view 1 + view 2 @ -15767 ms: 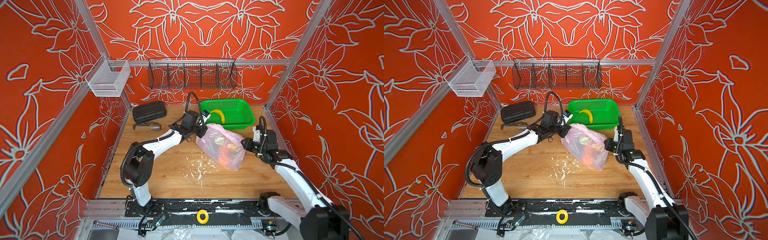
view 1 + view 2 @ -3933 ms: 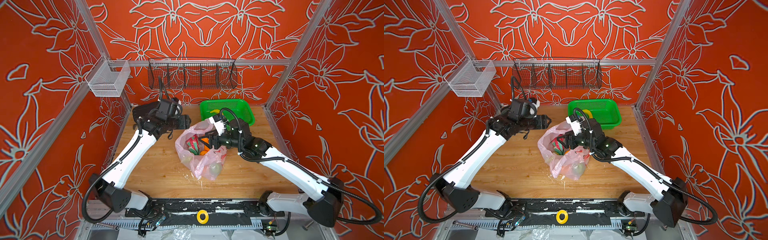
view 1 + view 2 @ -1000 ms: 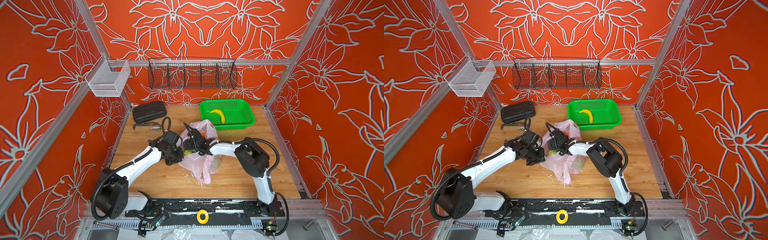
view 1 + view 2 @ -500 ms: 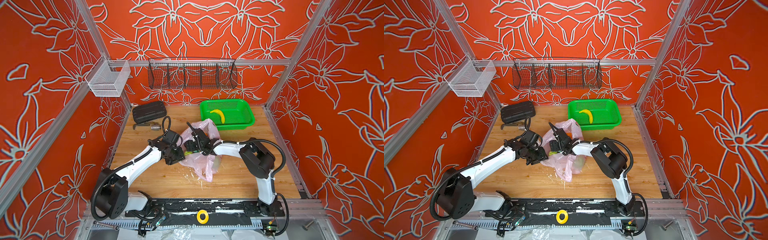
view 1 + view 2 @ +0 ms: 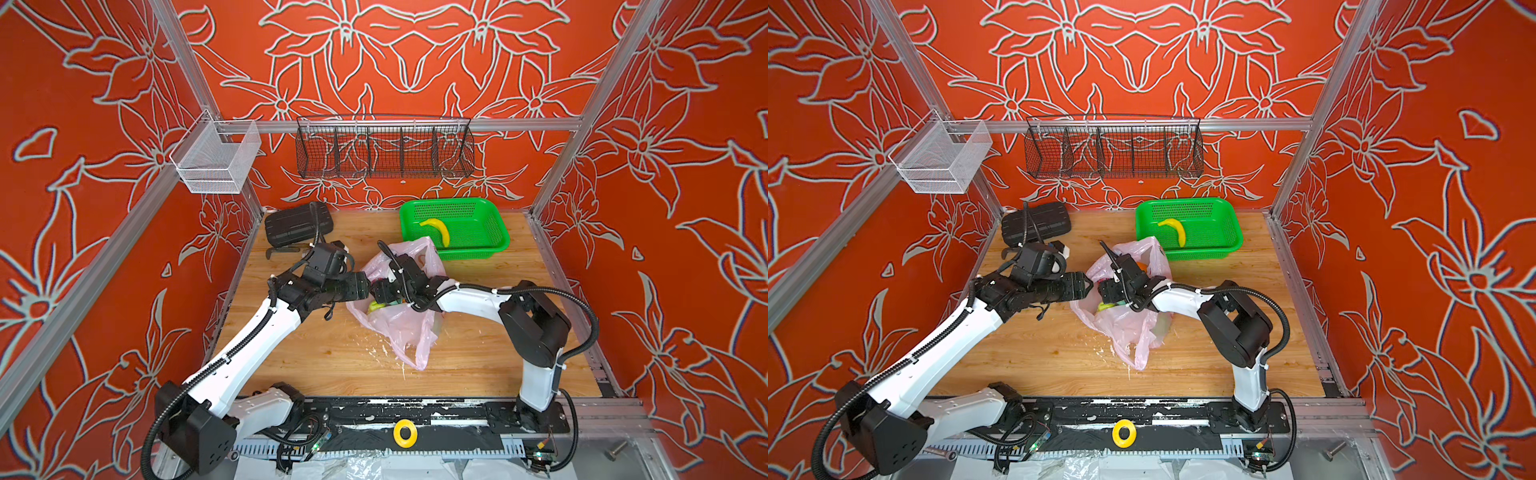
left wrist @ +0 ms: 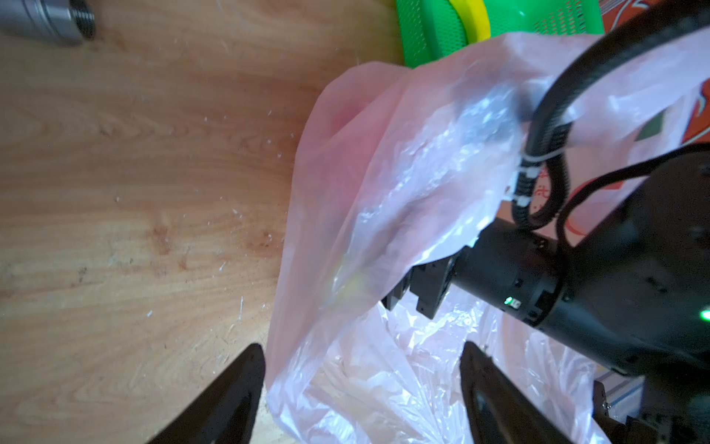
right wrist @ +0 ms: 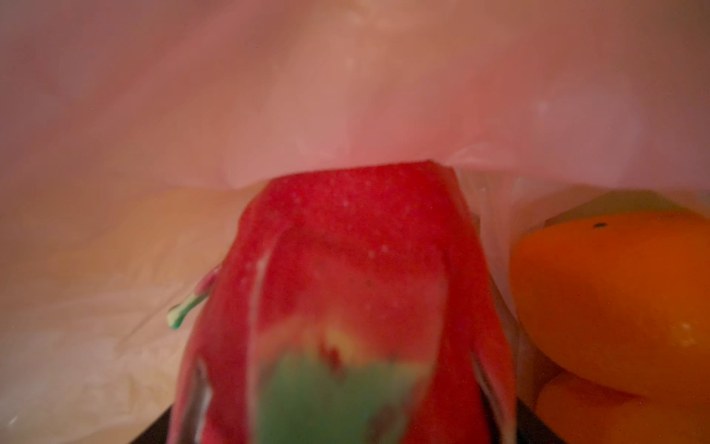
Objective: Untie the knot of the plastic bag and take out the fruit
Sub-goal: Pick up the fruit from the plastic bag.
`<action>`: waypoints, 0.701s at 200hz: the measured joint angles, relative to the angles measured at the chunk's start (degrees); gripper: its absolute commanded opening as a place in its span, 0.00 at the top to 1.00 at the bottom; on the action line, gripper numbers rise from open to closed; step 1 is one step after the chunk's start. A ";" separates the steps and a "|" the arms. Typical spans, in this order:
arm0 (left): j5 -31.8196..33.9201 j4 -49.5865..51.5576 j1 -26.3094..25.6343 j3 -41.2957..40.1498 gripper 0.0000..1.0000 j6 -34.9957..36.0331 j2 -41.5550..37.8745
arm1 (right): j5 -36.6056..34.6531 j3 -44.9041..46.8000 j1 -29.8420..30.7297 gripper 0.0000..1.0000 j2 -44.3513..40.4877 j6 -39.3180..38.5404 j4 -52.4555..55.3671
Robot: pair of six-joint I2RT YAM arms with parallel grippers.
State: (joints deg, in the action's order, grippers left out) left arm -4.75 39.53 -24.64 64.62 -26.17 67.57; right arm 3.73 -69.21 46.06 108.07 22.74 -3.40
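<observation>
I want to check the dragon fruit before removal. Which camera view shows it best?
The right wrist view: the dragon fruit fills the middle, with red skin and a green scale, beside an orange. In both top views the right arm and the plastic bag cover it. The left wrist view shows bag film, not this fruit.

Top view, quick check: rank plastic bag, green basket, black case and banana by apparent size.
1. plastic bag and green basket: look alike, left unranked.
2. black case.
3. banana.

Banana in green basket — black case near back wall.
</observation>
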 measured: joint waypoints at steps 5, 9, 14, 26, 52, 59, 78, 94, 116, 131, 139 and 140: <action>0.09 0.00 0.02 0.87 0.18 0.70 0.70 | 0.15 0.02 -0.04 0.35 -0.07 -0.02 0.02; 0.20 0.00 0.07 1.55 0.18 1.14 1.22 | 0.24 0.09 -0.07 0.35 -0.13 -0.02 0.04; 0.20 -0.04 0.13 2.51 0.18 1.81 2.14 | 0.37 0.22 -0.09 0.35 -0.26 -0.02 0.04; 0.11 -0.28 0.26 4.48 0.17 3.13 4.42 | 0.83 0.68 -0.09 0.35 -0.68 -0.04 0.13; -1.46 -0.87 0.66 7.45 0.21 5.42 9.38 | 1.57 1.31 -0.09 0.35 -1.29 -0.04 0.20; -2.19 -0.96 0.76 8.02 0.23 5.81 10.62 | 1.62 1.46 -0.11 0.35 -1.49 -0.04 0.20; -4.87 -1.14 1.07 9.33 0.39 6.49 13.92 | 1.66 1.57 -0.11 0.35 -1.81 -0.04 0.20; -6.93 -1.40 1.14 9.66 0.53 7.50 16.00 | 1.70 1.77 -0.11 0.35 -2.14 -0.02 0.17; -8.63 -1.60 1.22 9.66 0.70 7.21 17.64 | 1.79 2.12 -0.17 0.36 -2.56 -0.02 0.15; -9.35 -1.86 1.51 9.66 0.82 6.51 18.05 | 1.95 2.21 -0.22 0.36 -2.60 -0.02 0.15; -9.60 -2.03 1.77 9.66 0.88 6.43 18.12 | 1.99 2.34 -0.24 0.36 -2.67 -0.02 0.15; -9.68 -2.05 1.79 9.66 0.90 6.67 18.12 | 2.01 2.36 -0.24 0.36 -2.67 -0.02 0.15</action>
State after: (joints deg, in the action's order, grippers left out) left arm -14.44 37.47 -22.85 74.28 -19.51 85.69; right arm 5.74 -66.85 45.82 105.41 22.72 -3.25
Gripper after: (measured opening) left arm 0.190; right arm 0.823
